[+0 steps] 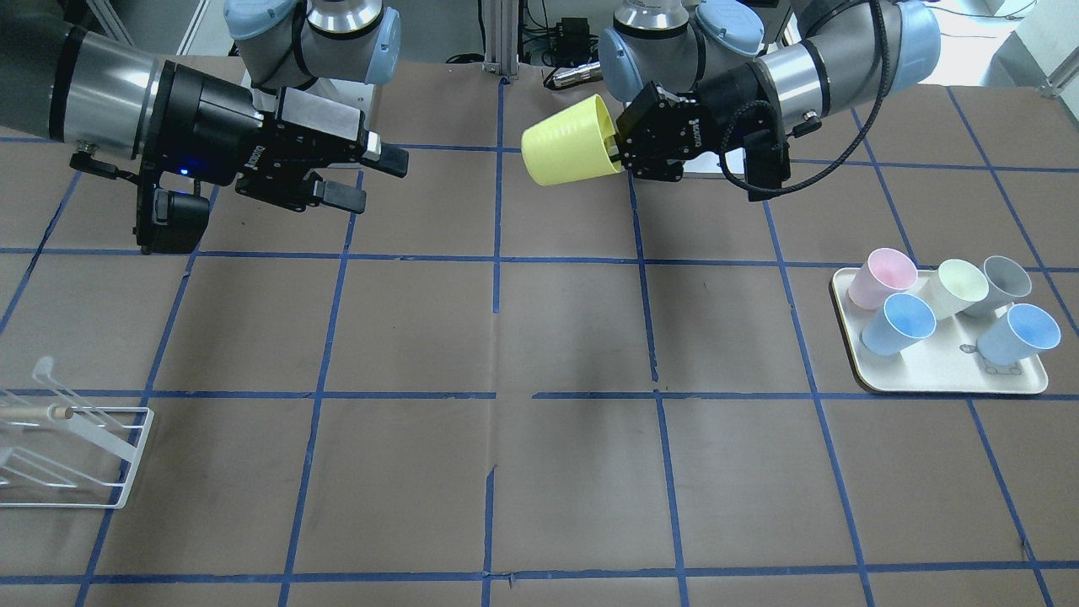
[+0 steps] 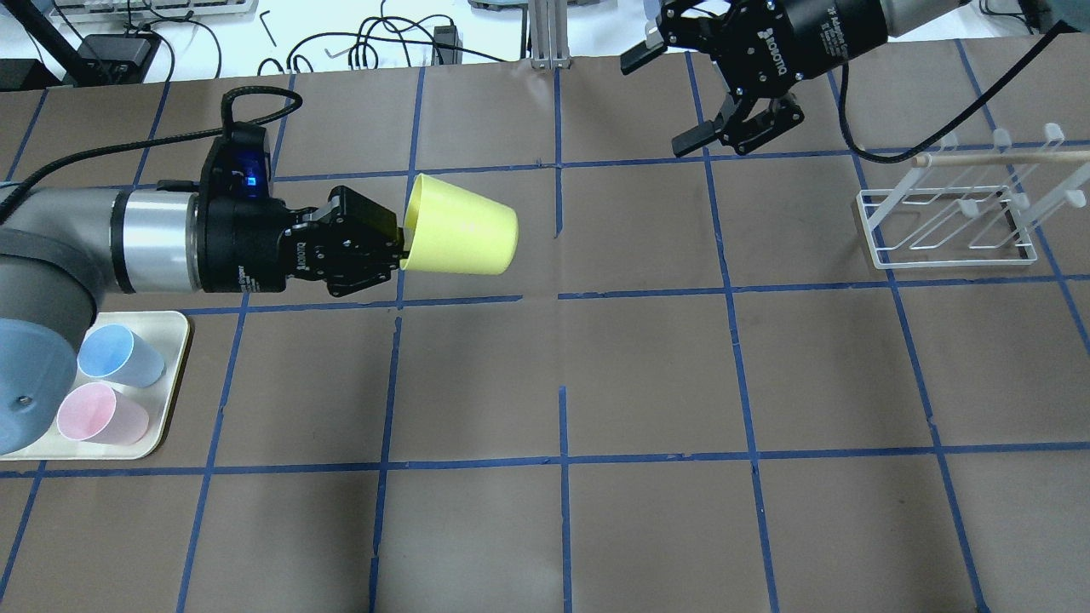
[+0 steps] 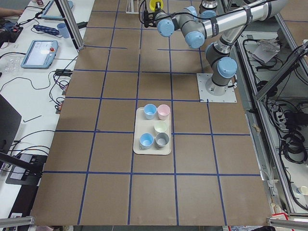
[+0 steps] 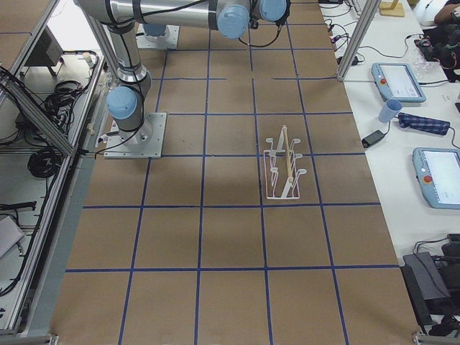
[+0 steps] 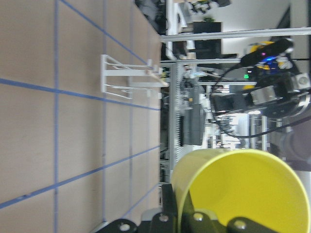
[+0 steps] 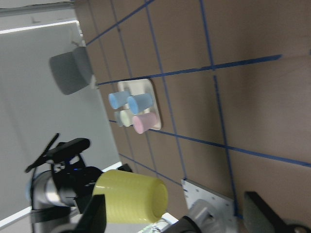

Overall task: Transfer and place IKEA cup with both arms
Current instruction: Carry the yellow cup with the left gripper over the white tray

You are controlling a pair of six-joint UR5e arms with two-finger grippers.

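My left fingers pinch the rim of the yellow cup, tipped sideways, well apart from my right fingers, which are wide open.

Tray half hid by left arm; rack cropped @ front-cam edge.

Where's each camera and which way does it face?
Front-facing: across the table, facing the robot; left tool holds yellow cup.
Overhead: behind robot, looking down; right tool open.
Exterior left: table end by tray; left arm near.
Exterior right: end by rack; right arm near.
Left wrist: past cup toward rack.
Right wrist: toward cup, tray.
Both wrists share the cup.
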